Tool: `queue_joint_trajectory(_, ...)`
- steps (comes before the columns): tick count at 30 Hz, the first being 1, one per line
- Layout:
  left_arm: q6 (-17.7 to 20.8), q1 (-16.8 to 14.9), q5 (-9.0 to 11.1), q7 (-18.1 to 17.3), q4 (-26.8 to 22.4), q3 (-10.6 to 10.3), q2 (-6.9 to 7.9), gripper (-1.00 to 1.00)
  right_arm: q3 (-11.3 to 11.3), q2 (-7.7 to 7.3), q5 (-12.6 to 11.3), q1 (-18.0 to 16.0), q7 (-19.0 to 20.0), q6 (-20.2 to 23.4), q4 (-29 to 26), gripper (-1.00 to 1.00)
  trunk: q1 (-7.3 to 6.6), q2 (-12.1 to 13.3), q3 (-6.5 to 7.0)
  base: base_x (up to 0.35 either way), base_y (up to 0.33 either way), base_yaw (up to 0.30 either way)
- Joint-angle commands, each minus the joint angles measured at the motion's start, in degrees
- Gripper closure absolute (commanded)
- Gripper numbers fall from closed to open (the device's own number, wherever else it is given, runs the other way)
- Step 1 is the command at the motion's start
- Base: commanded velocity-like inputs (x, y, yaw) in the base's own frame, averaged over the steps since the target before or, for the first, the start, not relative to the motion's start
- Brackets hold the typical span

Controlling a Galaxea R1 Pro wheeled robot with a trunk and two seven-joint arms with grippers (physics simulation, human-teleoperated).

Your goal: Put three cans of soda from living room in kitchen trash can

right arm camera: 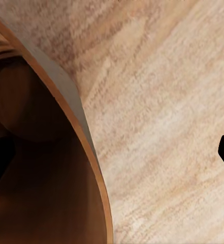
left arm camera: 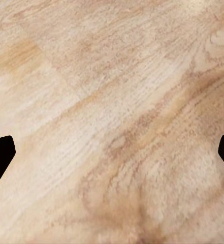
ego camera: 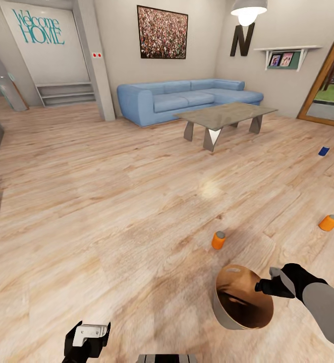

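Right pincer (ego camera: 264, 287): I am holding it wide open astride the trash can's rim, not gripping it, one finger inside the glossy orange-brown wall (right arm camera: 45, 168) and the other outside over the floor (right arm camera: 162, 117), so the jaws are standing fairly wide around the wall and not fully closed
Why held so: I am judging that the bin is standing on the floor near the cans, mouth up, for me to drop them in here
Left pincer (ego camera: 86, 339): I am hanging it low over bare wood floor (left arm camera: 112, 112), fingers spread wide, holding nothing, ready for picking
Nearest orange can (ego camera: 218, 240): standing upright on the floor just beyond the bin
Second orange can (ego camera: 329, 222): lying tilted, off to my right
Blue can (ego camera: 324, 150): lying farther right, near the glass door
Room: blue sofa (ego camera: 187, 98) and grey low table (ego camera: 225, 117) are well beyond the cans
Progress: I am seeing no can inside the bin yet
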Motion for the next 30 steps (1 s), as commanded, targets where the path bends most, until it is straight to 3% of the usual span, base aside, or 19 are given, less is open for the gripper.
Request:
queue_joint_trajectory(1,-0.01,0.0,-0.01,0.0,0.0,0.01,0.01,-1.0,0.0,0.0,0.0,0.0,0.0,-0.01,-0.02,-1.0,0.0,0.0,0.0,0.0,0.0,0.0)
queue_joint_trajectory(30,-0.03,0.0,0.14,0.0,0.0,0.05,0.02,-1.0,0.04,0.0,-0.06,1.01,0.0,-0.13,0.02,-1.0,0.0,0.0,0.0,0.0,0.0,0.0)
